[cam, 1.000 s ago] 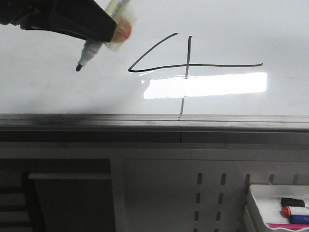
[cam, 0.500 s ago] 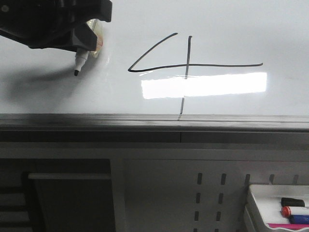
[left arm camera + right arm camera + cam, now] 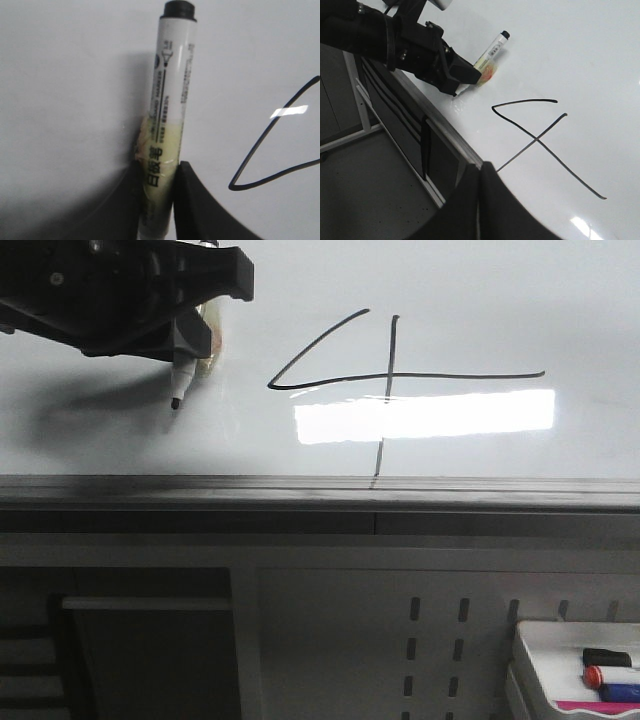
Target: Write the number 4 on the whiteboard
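The number 4 (image 3: 450, 375) is drawn in thin black line on the whiteboard (image 3: 520, 290), above its grey edge rail (image 3: 320, 492). My left gripper (image 3: 192, 340) is shut on a white marker (image 3: 183, 378). The marker's black nib points down at the board, left of the 4; I cannot tell if it touches. In the left wrist view the fingers (image 3: 200, 200) clamp the marker (image 3: 170, 90), with the 4's slanted stroke (image 3: 270, 135) to one side. My right gripper (image 3: 480, 172) is shut and empty in the air, away from the 4 (image 3: 540, 137).
A bright rectangular glare (image 3: 425, 415) lies across the 4's vertical line. A white tray (image 3: 530, 650) with spare markers (image 3: 610, 677) sits at the lower right. A grey perforated panel (image 3: 435, 640) and a dark frame (image 3: 60, 650) are below the rail.
My left gripper has shifted down with the marker, its nib now lower and nearer the 4. The drawn 4 is unchanged.
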Controlling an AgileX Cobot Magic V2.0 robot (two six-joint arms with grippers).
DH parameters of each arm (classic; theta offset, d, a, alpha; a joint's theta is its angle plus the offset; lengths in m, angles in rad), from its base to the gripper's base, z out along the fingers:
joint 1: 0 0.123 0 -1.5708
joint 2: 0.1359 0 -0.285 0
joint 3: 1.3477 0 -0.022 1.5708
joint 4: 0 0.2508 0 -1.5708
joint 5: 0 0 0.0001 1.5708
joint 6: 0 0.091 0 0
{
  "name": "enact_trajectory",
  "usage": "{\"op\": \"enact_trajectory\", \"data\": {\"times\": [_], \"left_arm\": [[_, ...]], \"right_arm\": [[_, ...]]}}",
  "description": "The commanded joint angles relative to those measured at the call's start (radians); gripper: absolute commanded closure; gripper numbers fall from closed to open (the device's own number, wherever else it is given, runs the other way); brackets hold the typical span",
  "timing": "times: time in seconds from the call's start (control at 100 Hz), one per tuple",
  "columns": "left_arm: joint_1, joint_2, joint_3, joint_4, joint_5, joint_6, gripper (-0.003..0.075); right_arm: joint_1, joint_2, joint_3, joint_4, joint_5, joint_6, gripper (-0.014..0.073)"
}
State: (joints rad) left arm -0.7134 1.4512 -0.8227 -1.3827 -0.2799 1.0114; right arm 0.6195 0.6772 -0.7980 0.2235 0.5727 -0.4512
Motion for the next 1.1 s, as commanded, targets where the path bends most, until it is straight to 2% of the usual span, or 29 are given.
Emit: {"op": "enact_trajectory", "data": {"times": [0.0,0.09,0.28,0.62,0.77,0.82,1.09], "left_arm": [[0.002,0.007,-0.022,-0.012,-0.056,-0.010,0.0738],[0.002,0.007,-0.022,-0.020,-0.054,-0.010,0.0703],[0.002,0.007,-0.022,-0.020,-0.054,-0.010,0.0490],[0.002,0.007,-0.022,-0.025,-0.054,-0.010,0.0444],[0.002,0.007,-0.022,-0.025,-0.054,-0.010,0.0248],[0.002,0.007,-0.022,-0.025,-0.054,-0.010,0.0206],[0.002,-0.022,-0.022,-0.023,-0.058,-0.010,0.0191]], "right_arm": [[-0.007,-0.004,-0.025,0.013,-0.076,0.005,0.0655],[-0.007,-0.004,-0.025,0.013,-0.076,0.005,0.0655],[-0.007,-0.004,-0.025,0.013,-0.076,0.005,0.0655],[-0.007,-0.004,-0.025,0.017,-0.076,0.005,0.0655],[-0.007,-0.004,-0.025,0.017,-0.076,0.005,0.0655],[-0.007,-0.004,-0.025,0.017,-0.076,0.005,0.0655],[-0.007,-0.004,-0.025,0.017,-0.076,0.005,0.0655]]}}
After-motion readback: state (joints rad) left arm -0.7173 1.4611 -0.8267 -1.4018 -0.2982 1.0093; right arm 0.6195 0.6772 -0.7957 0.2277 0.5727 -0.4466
